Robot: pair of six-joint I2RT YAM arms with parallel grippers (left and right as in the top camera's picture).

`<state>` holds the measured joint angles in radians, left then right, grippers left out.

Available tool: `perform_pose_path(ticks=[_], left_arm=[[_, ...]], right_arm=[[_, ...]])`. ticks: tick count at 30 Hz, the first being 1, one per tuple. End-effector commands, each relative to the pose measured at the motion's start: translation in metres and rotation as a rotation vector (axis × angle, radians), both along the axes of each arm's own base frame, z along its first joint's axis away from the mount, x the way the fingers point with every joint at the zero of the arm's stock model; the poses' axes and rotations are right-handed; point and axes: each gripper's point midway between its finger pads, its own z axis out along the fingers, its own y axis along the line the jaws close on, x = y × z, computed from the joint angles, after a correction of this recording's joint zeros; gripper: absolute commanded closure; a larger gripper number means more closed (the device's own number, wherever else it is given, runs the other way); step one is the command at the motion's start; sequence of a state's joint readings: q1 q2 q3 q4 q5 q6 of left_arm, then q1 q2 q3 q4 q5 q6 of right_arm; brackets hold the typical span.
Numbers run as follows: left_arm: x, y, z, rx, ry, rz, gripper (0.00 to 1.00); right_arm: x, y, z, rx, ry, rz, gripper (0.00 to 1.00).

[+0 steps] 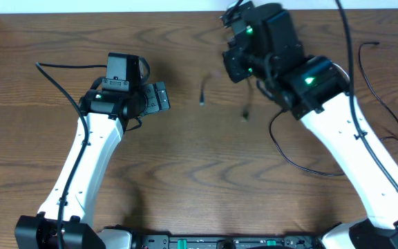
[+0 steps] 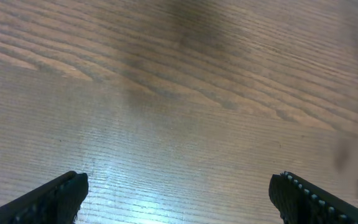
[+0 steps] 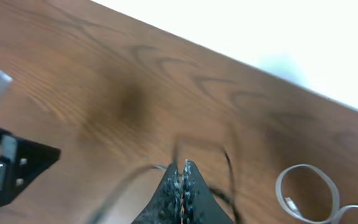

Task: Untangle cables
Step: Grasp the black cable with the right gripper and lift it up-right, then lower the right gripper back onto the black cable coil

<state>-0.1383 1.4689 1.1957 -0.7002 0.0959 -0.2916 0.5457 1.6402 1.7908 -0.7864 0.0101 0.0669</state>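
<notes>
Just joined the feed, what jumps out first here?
The right gripper, raised just right of centre, is shut on black cables, their plug ends dangling in a blur. The left gripper hangs open over bare table at left. A white cable loops near the right gripper.

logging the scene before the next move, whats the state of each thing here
left gripper: jaws wide open, nothing between them
right gripper: jaws shut, apparently pinching a black cable
black cable: partly lifted, plug ends dangling and blurred, the rest looped on the table
white cable: lying loose in a loop on the table, not held
</notes>
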Motion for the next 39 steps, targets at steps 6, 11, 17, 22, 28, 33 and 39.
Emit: perform_pose_path(ticks=[6, 11, 17, 22, 28, 33, 39], left_arm=[[-0.001, 0.001, 0.001, 0.001, -0.001, 0.004, 0.02], [-0.001, 0.001, 0.001, 0.001, -0.001, 0.004, 0.02], [-0.001, 0.001, 0.001, 0.001, -0.001, 0.004, 0.02], [-0.001, 0.001, 0.001, 0.001, -0.001, 0.004, 0.02], [-0.001, 0.001, 0.001, 0.001, -0.001, 0.004, 0.02], [-0.001, 0.001, 0.001, 0.001, -0.002, 0.004, 0.02], [-0.001, 0.001, 0.001, 0.001, -0.001, 0.004, 0.02]], right_arm=[[-0.002, -0.016, 0.001, 0.227, 0.176, -0.018, 0.99], [-0.012, -0.028, -0.040, 0.152, 0.301, -0.041, 0.88], [-0.013, -0.053, -0.116, -0.020, 0.427, -0.159, 0.58], [-0.007, -0.053, -0.177, -0.121, 0.470, -0.117, 0.56], [-0.008, -0.053, -0.241, -0.248, 0.542, -0.011, 0.54], [-0.004, -0.048, -0.282, -0.327, 0.561, 0.084, 0.54], [0.005, -0.045, -0.316, -0.390, 0.536, 0.185, 0.53]])
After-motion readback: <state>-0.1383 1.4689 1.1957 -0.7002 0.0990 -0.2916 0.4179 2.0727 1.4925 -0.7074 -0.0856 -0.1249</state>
